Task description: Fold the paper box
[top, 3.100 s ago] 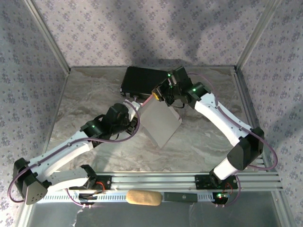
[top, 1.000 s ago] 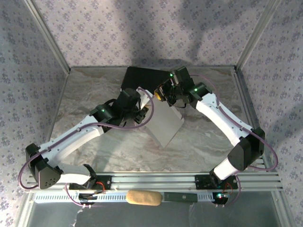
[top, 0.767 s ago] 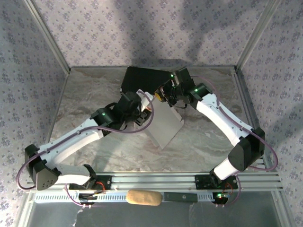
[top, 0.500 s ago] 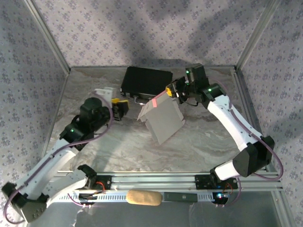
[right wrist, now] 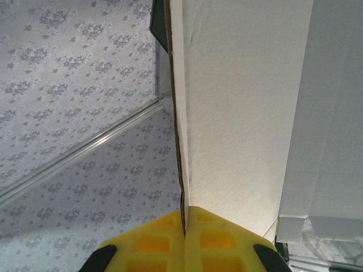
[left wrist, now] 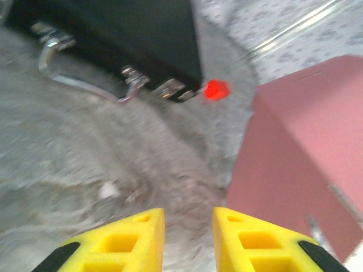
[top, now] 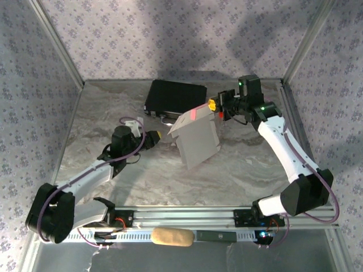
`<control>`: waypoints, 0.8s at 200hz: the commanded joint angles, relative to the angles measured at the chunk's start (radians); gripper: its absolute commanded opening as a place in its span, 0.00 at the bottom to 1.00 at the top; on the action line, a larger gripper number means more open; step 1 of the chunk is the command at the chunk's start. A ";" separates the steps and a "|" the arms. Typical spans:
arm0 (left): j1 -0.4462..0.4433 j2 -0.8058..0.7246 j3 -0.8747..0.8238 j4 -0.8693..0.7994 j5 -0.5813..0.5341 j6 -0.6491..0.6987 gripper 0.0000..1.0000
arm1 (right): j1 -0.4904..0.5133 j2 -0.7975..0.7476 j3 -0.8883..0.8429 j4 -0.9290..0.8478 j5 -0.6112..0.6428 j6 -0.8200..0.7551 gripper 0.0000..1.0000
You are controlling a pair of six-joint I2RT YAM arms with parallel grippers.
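The marbled surface [top: 238,170] lay before you. The arms covered parts of it, and the left wrist view showed it blurred.

The paper box [top: 198,141] stood near the middle, toward the back, as a partly folded sheet tilted up off the surface. From above you saw its pale face and a pink strip along the top edge. You could not tell whether its lower edge touched the surface. The left wrist view gave you the pink outer side [left wrist: 306,164], cut off at the right edge of the frame. The right wrist view gave you the pale inner panels [right wrist: 238,102], too close for you to read the whole shape or anything inside the fold.

The black case [top: 173,97] sat behind the box, at the back. Its lid was down, so its inside was hidden from you. Its metal latches and handle faced forward [left wrist: 113,28].

Your right gripper [top: 213,105] was clamped on the box's top edge, with the card pinched between the yellow fingers [right wrist: 184,218].

Your left gripper [top: 154,136] sat low, left of the box and apart from it. Its fingers stood slightly parted around nothing [left wrist: 189,218].

A tiny red block [left wrist: 215,89] lay just beside the case's right corner.
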 commanded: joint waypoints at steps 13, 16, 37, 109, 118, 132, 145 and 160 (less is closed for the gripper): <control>-0.024 0.040 0.011 0.271 0.076 -0.081 0.28 | -0.018 -0.015 -0.017 0.061 -0.051 0.073 0.00; -0.025 0.045 0.012 0.279 0.079 -0.085 0.28 | -0.018 -0.015 -0.018 0.063 -0.053 0.076 0.00; -0.045 0.068 0.019 0.303 0.081 -0.093 0.28 | -0.029 -0.019 -0.030 0.090 -0.059 0.101 0.00; -0.091 0.085 0.037 0.351 0.050 -0.116 0.29 | -0.047 -0.030 -0.056 0.130 -0.071 0.135 0.00; -0.098 0.082 0.034 0.359 0.038 -0.118 0.29 | -0.048 -0.030 -0.055 0.132 -0.074 0.137 0.00; -0.107 0.077 0.029 0.371 0.017 -0.118 0.31 | -0.050 -0.031 -0.057 0.135 -0.076 0.139 0.00; -0.114 0.076 0.026 0.387 0.002 -0.120 0.33 | -0.050 -0.033 -0.063 0.141 -0.075 0.146 0.00; -0.129 0.076 0.025 0.403 -0.019 -0.121 0.37 | -0.048 -0.034 -0.066 0.145 -0.076 0.151 0.00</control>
